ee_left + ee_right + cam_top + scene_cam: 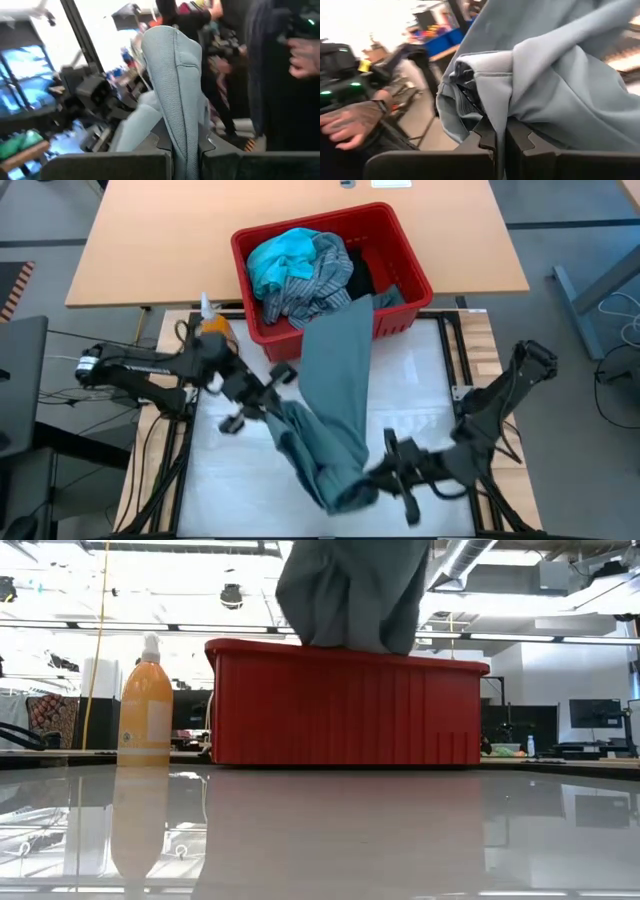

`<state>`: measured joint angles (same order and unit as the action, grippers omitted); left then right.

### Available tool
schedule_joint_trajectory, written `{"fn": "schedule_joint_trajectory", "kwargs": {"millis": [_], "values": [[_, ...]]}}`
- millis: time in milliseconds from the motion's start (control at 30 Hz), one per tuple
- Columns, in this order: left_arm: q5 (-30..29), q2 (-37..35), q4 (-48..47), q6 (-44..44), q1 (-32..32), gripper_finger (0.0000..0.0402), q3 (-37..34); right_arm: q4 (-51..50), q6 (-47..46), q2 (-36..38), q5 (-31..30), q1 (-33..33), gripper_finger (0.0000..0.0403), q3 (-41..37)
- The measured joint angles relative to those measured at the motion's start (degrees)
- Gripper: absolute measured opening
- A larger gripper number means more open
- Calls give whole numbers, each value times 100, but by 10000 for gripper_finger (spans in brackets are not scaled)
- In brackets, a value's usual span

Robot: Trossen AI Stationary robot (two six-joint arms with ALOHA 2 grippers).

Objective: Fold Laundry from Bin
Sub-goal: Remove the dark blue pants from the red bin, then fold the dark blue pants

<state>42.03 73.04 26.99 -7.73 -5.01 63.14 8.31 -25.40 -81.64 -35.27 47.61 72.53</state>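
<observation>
The red bin [400, 255] stands at the far middle and holds turquoise, striped and black laundry [300, 270]. A grey-green garment [335, 380] runs from the bin's near rim [345, 315] out over the white table and is lifted off it. My left gripper [272, 398] is shut on the garment's left side. My right gripper [378, 475] is shut on its bunched near end [340, 485]. In the low view the garment [350, 590] hangs above the bin [340, 705]. My left gripper pinches a narrow fold of the grey-green cloth [185, 135] between its two fingers [161, 144], coming from the table's left. The cloth rises as a ridge beyond the fingers, lifted clear of the table. My right gripper pinches a gathered bunch of several layers, with a hem edge [492, 107], between its two fingers [519, 136], coming from the table's right. The cloth billows beyond the fingers, held off the table.
An orange pump bottle [212, 320] stands left of the bin, close to my left arm. The white table [425, 385] shows to the right of the garment. A wooden table [180, 240] lies beyond. A person's hand [350, 125] shows in the room.
</observation>
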Motion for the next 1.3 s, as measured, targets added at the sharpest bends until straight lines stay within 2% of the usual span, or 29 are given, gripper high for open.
{"fn": "schedule_joint_trajectory", "kwargs": {"millis": [67,167,333,467,600,700,767,867,1033,1100,1167,1233,1300], "values": [[-723,311,165,36,-415,0,195,361,278,-106,67,263,30,0],[-1470,919,188,171,-977,0,673,864,687,-268,314,663,31,0],[-1980,1994,174,-49,-1808,0,1814,1652,1557,-507,829,1298,30,0],[-2093,2756,-153,-115,-2114,0,2822,2005,1828,-576,988,1680,31,0],[-2142,3190,-794,16,-2195,0,3577,1929,1783,-579,814,1853,31,0],[-2356,3270,-1320,173,-2233,0,3788,1448,1388,-579,18,1882,30,2],[-2617,3229,-1819,342,-2238,0,3798,786,721,-566,-684,1882,32,4],[-2889,3152,-2817,438,-2227,0,3798,-679,-904,-566,-1736,1867,33,4],[-3546,3125,-4317,365,-2165,0,3790,-3846,-4877,-566,-3310,1719,31,4],[-3777,3092,-4568,49,-2085,0,3790,-5120,-6340,-567,-3748,1496,31,4],[-4339,2946,-4865,-450,-1963,0,3790,-6196,-7514,-508,-4068,1157,31,4],[-5138,2715,-5178,-1006,-1803,0,3790,-7025,-8133,-388,-4264,732,31,4],[-5716,2439,-5310,-1513,-1587,0,3790,-7499,-8189,-195,-4467,297,31,4]]}}
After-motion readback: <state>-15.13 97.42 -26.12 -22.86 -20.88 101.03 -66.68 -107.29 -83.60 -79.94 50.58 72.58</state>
